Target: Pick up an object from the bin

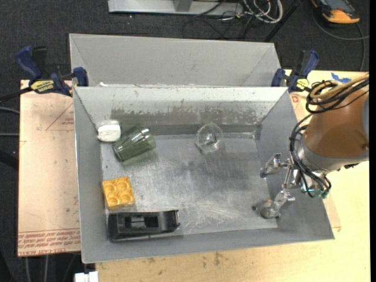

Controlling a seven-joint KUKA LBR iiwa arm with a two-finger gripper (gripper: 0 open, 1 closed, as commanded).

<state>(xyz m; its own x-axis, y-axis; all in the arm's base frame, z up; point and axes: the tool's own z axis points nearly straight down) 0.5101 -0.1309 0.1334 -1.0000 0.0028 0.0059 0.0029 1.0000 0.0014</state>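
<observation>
Approach step: the pincer [272, 187], spread wide and empty, hangs over bare floor at the right of the bin [176, 57], well apart from the clear cup [208, 137] at far centre; the next move likely requires travel leftward.

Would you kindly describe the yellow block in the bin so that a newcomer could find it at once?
Look at the left side of the grey bin, where a black tape dispenser lies in the front corner. Just behind it sits the yellow block, the only yellow thing: squarish with round bumps on top, unlike the green cup farther back.
</observation>
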